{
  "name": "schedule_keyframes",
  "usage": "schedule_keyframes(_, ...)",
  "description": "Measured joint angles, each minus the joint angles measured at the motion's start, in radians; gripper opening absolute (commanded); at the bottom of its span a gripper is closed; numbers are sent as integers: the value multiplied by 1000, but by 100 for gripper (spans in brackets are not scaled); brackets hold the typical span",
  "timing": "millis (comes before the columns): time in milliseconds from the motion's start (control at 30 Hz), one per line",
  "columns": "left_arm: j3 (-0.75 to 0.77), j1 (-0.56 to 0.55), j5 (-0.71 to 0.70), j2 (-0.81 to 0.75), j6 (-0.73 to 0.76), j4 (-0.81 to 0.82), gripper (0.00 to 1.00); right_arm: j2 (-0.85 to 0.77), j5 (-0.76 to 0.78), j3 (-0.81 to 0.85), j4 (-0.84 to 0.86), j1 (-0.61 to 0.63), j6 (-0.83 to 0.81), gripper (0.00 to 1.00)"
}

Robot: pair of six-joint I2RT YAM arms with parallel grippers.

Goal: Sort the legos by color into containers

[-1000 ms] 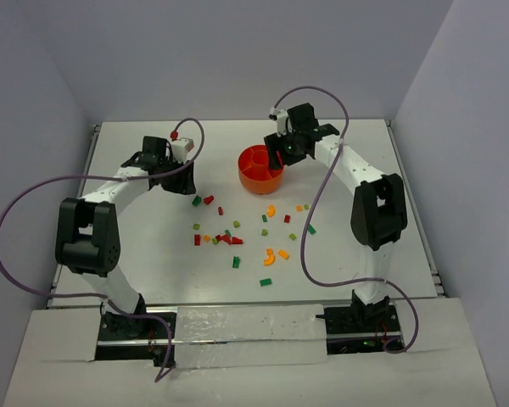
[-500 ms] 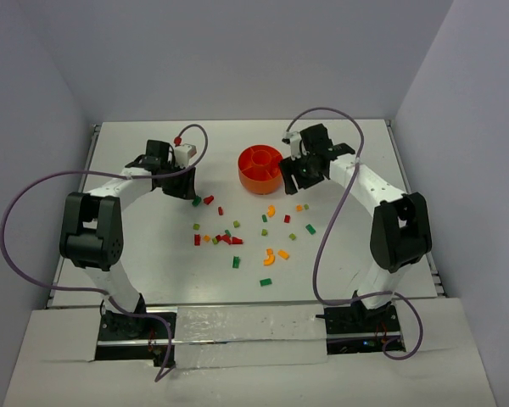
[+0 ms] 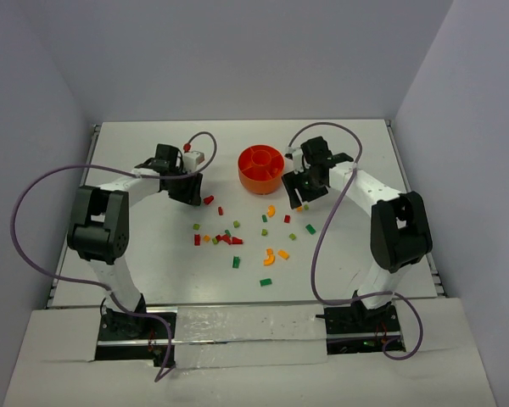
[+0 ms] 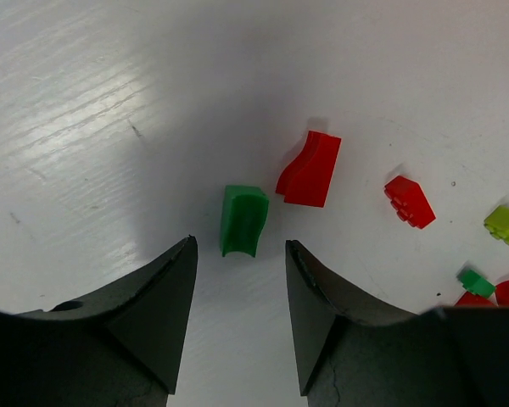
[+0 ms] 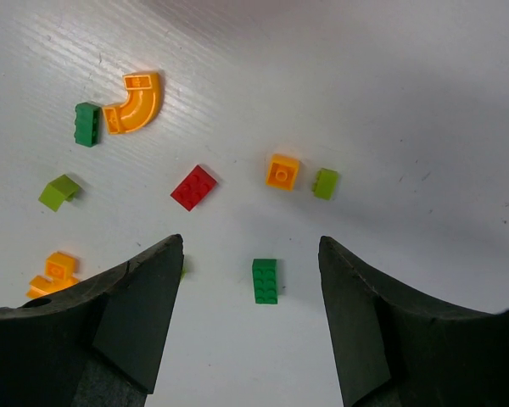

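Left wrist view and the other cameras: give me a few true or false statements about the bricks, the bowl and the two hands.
1. The left hand is open, with a green brick on the table just ahead of it. True.
2. A red brick is stacked on the green brick. False: it lies beside it on the table.
3. The right hand grips an orange brick. False: it is open and empty above loose bricks.
4. Many loose bricks lie outside the orange bowl. True.
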Motion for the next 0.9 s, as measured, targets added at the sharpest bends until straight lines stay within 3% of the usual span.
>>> schedule_keyframes(167,13,-27,-23,30,14,7,49,0,3,0,1,-10,0,72)
schedule_keyframes(533,62,-36,-106,70,31,40,0,0,6,0,2,-23,-7,72)
schedule_keyframes(700,87,-36,-68,36,24,36,0,0,6,0,5,-31,-7,72)
schedule_keyframes(900,165,-45,65,-112,-120,91,0,0,-3,0,7,-57,-6,72)
